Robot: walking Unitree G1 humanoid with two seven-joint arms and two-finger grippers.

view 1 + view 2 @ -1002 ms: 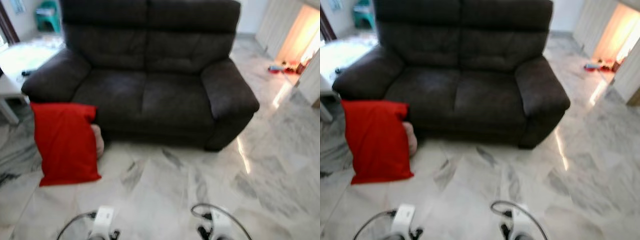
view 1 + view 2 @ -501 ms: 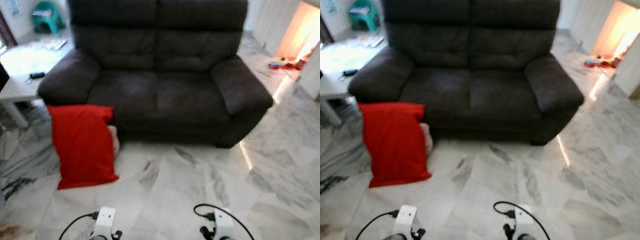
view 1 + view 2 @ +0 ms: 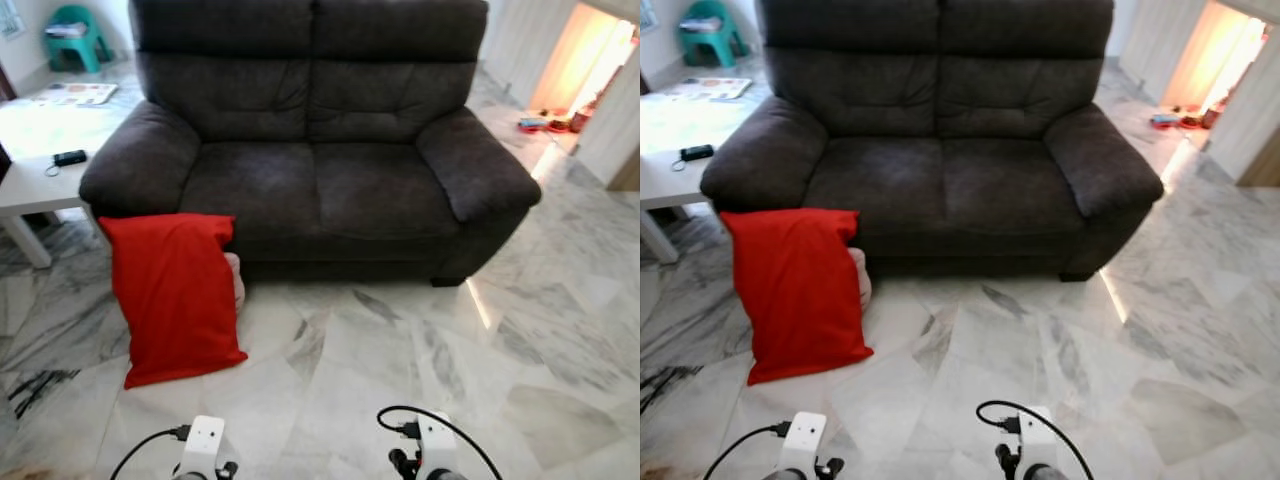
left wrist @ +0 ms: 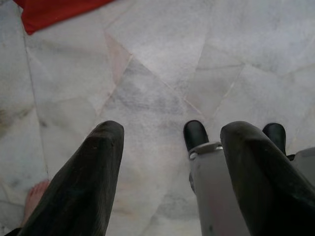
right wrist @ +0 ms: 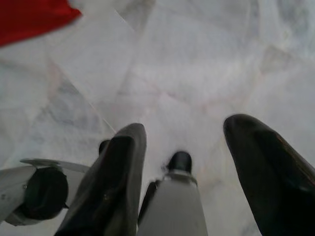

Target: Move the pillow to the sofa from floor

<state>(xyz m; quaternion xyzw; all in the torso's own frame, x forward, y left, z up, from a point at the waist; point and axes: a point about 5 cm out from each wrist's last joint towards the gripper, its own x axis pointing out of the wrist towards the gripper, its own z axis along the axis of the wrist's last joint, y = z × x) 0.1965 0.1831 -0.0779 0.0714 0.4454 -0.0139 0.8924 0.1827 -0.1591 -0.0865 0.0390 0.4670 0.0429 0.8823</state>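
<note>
red pillow (image 3: pixel 175 296) stands on the marble floor (image 3: pixel 380 360), propped against the dark sofa (image 3: pixel 310 150) front by its left armrest, looking soft, light and floppy, so pinch an upper corner or edge, while left gripper (image 4: pixel 172 162) and right gripper (image 5: pixel 189 162) hang low, jaws apart, empty.

One red pillow (image 3: pixel 176 295), one dark sofa (image 3: pixel 310 150), one white table (image 3: pixel 35 180), one green chair (image 3: pixel 72 30)
</note>
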